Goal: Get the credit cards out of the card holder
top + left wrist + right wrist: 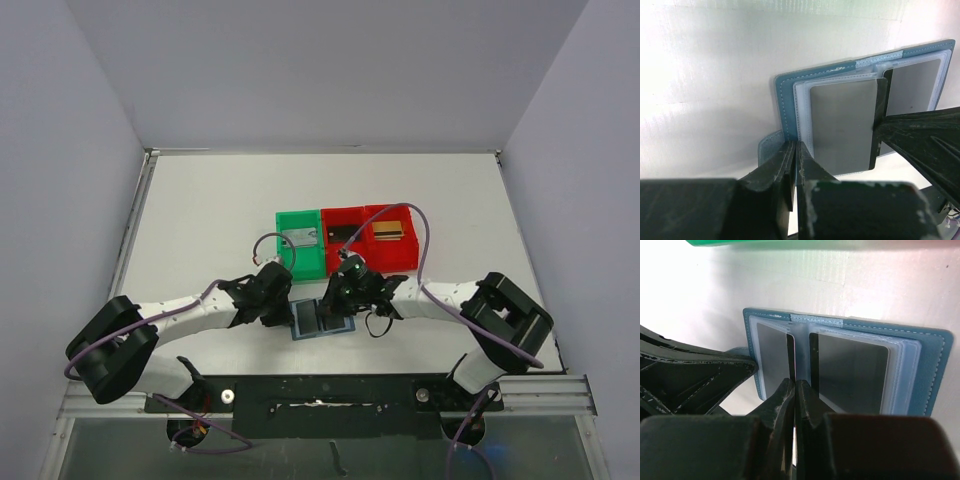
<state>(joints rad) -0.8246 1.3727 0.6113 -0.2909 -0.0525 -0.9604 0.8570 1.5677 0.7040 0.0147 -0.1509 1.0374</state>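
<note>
Left fingers (775, 170), nearest the left wrist lens at 6 o'clock of that view: clenched flat against each other on the left edge of the card holder (785, 100), at its left panel. A small blue tab (765, 147) lies just beside them at 9 o'clock.

Right fingers (777, 405): likewise clenched, tips meeting at the holder's spine. A thin leaf (880, 120) of the clear sleeves stands on edge between them, raised from the spine, dark along its face. Whether it carries a card cannot be told.

Card holder: blue, lying open on the white table (200, 220), both panels face up, clear sleeves stacked on each. Grey cards (852, 372) sit inside the sleeves on both panels, fully seated.

Position, overhead view: the holder lies toward the near edge of the table, about centre, at 6 o'clock of a row of three bins — one green bin (300, 262) and two red bins (347, 216) — close to them but apart. The left arm reaches in from 8 o'clock, the right arm from 4 o'clock; both sets of fingers crowd the holder side by side.

Bins: the green one holds a pale grey flat piece, the right-hand red one a gold-brown flat piece — detail too small to identify.
</note>
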